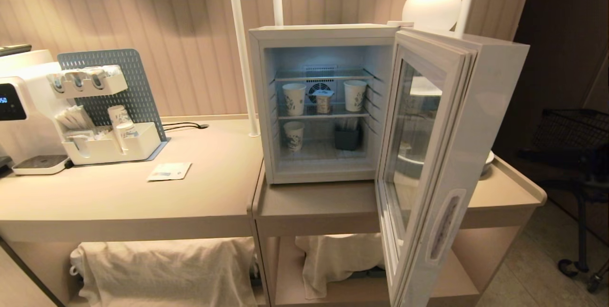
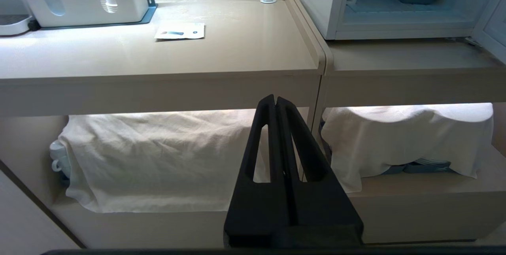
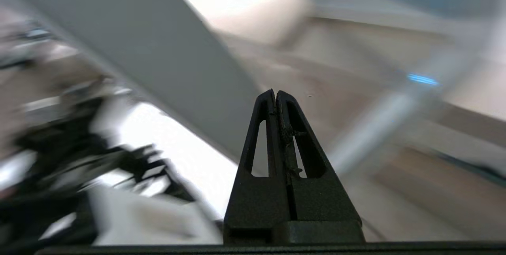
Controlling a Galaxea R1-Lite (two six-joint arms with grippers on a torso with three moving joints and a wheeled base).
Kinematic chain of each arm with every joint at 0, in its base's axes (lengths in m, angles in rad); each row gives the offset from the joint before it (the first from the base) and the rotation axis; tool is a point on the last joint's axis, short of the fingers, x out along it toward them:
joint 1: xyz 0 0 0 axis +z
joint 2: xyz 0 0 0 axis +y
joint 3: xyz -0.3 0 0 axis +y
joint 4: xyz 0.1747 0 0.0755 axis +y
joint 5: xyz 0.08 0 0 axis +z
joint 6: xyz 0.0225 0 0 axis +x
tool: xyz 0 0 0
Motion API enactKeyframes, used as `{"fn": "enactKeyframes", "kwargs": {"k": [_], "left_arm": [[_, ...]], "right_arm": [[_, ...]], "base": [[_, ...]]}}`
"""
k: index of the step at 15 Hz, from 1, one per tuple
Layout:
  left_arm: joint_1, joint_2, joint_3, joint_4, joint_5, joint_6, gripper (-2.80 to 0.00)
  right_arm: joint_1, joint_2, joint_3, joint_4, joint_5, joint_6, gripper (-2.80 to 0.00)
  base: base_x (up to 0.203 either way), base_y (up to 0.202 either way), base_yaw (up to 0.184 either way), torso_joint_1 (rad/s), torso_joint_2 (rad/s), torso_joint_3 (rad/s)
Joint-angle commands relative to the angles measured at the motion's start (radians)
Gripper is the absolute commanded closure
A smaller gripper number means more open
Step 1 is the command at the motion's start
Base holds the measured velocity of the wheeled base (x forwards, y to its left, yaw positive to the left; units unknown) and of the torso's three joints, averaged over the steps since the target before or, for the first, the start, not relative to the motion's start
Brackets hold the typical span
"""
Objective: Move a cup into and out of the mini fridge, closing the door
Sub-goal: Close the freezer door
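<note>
The cup point(image 1: 324, 101) stands on the fridge point(image 1: 323, 107) middle shelf, between two paper cups. It looks light, its foil lid fragile; grasp its sides. Both grippers point(image 2: 276, 101) point(image 3: 275, 93) are closed, empty

glossy white plastic mini fridge point(image 1: 266, 107), glass-paned door point(image 1: 409, 121), glass shelves point(image 1: 323, 115), matt counter point(image 1: 119, 197)

- Fridge point(image 1: 259, 107): white box, interior lit, glass shelves, standing on the worktop point(image 1: 309, 207).
- Door point(image 1: 428, 164): pale frame around glass, swung wide open from the fridge's right side.
- Cup point(image 1: 324, 101): small, white, upright on the fridge's middle shelf.
</note>
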Motion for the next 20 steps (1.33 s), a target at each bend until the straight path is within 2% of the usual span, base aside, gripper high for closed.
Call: {"fn": "enactKeyframes", "kwargs": {"k": [1,4,8,10,12,14,15,20], "left_arm": [[0.000,0.001,0.000,0.000,0.000,-0.001,0.00],[0.000,0.001,0.000,0.000,0.000,-0.001,0.00],[0.000,0.001,0.000,-0.001,0.000,-0.002,0.00],[0.000,0.001,0.000,-0.001,0.000,-0.002,0.00],[0.000,0.001,0.000,-0.001,0.000,-0.002,0.00],[0.000,0.001,0.000,-0.001,0.000,-0.002,0.00],[0.000,0.001,0.000,-0.001,0.000,-0.004,0.00],[0.000,0.001,0.000,-0.001,0.002,-0.007,0.00]], "right_arm": [[0.007,0.164,-0.079,-0.011,0.264,0.005,0.00],[0.107,0.177,-0.099,-0.018,0.232,0.019,0.00],[0.241,0.169,-0.107,-0.029,0.096,0.022,0.00],[0.320,0.167,-0.123,-0.059,-0.011,0.060,0.00],[0.436,0.179,-0.158,-0.156,-0.209,0.197,0.00],[0.551,0.236,-0.259,-0.263,-0.480,0.380,0.00],[0.598,0.283,-0.338,-0.275,-0.598,0.437,0.00],[0.707,0.564,-0.767,-0.035,-1.046,0.515,0.00]], "base": [[0.000,0.000,0.000,0.000,0.00,0.000],[0.000,0.000,0.000,0.000,0.00,0.000],[0.000,0.000,0.000,0.000,0.00,0.000],[0.000,0.000,0.000,0.000,0.00,0.000],[0.000,0.000,0.000,0.000,0.00,0.000],[0.000,0.000,0.000,0.000,0.00,0.000],[0.000,0.000,0.000,0.000,0.00,0.000],[0.000,0.000,0.000,0.000,0.00,0.000]]}}
